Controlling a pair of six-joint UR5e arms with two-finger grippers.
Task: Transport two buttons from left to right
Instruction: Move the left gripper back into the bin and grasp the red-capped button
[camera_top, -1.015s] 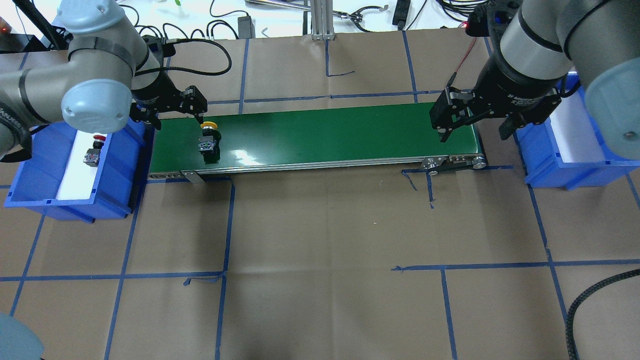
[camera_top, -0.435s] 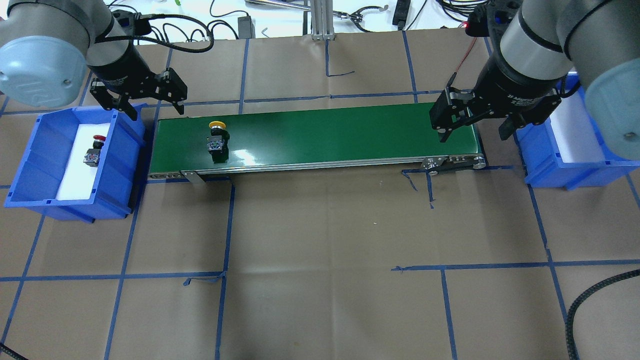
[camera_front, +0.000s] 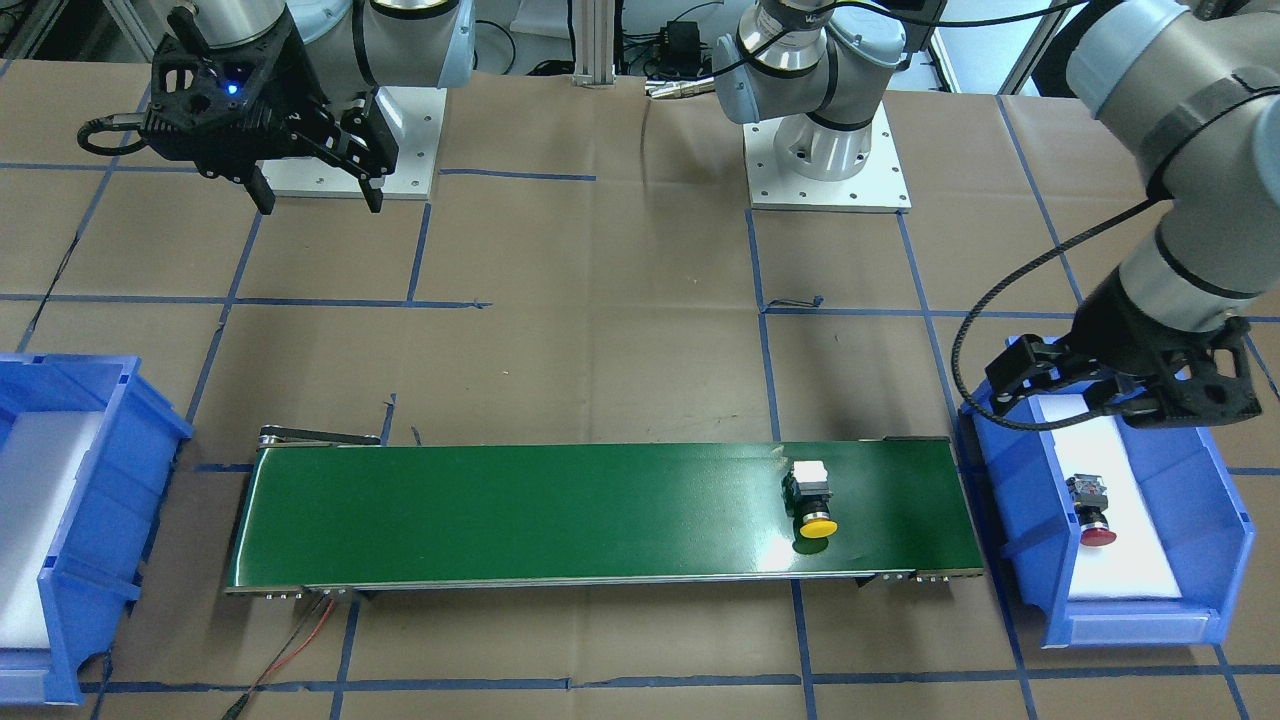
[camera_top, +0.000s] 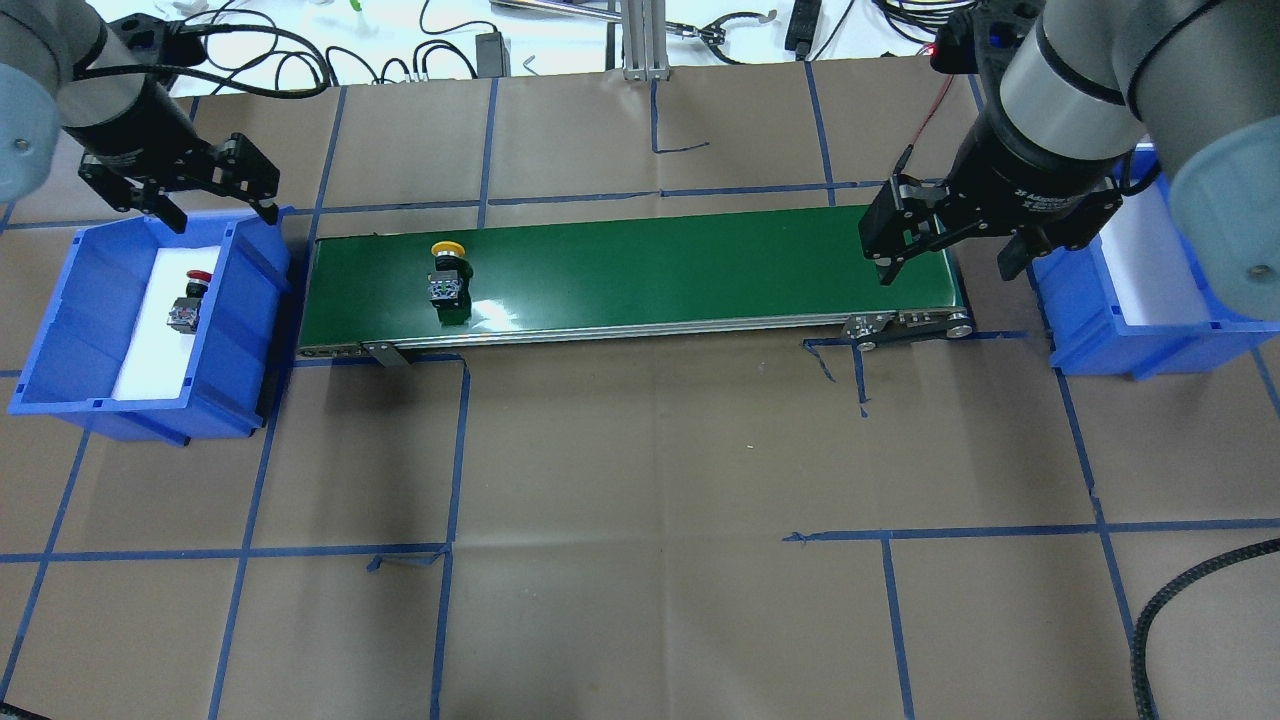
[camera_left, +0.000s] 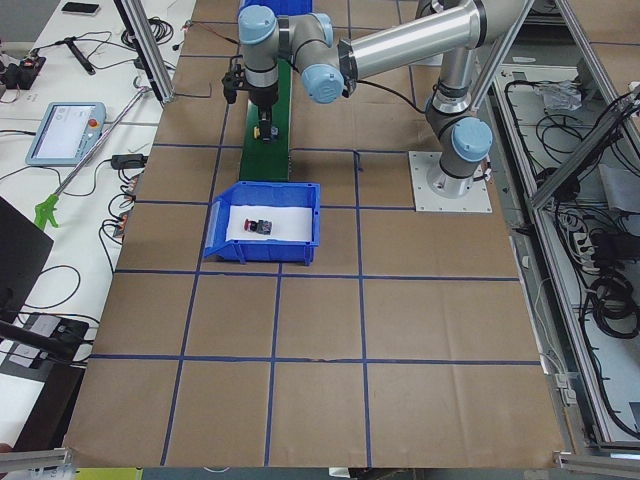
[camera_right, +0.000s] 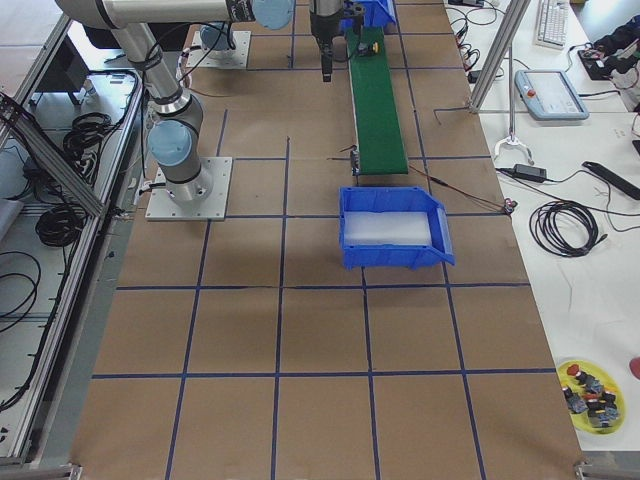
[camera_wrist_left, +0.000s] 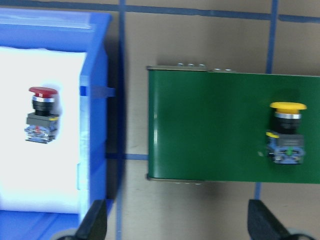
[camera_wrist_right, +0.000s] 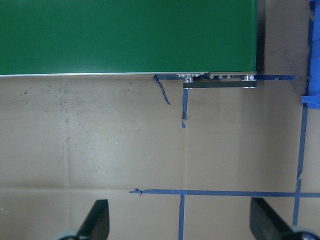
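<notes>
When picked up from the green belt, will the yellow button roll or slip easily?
The yellow button lies on its side on the belt; its square block body probably stops rolling. The round cap, wider than the neck, may make it pivot if pushed. It looks rigid, so a grip on the block should hold.

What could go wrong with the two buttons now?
1. The yellow button lies on its side on the belt; it might turn, and the open right gripper at the far end could miss it.
2. Bare table separates belt and right bin; an uncaught button may drop there.
3. The open left gripper hangs over the left bin's wall and might bump it reaching for the red button.
</notes>
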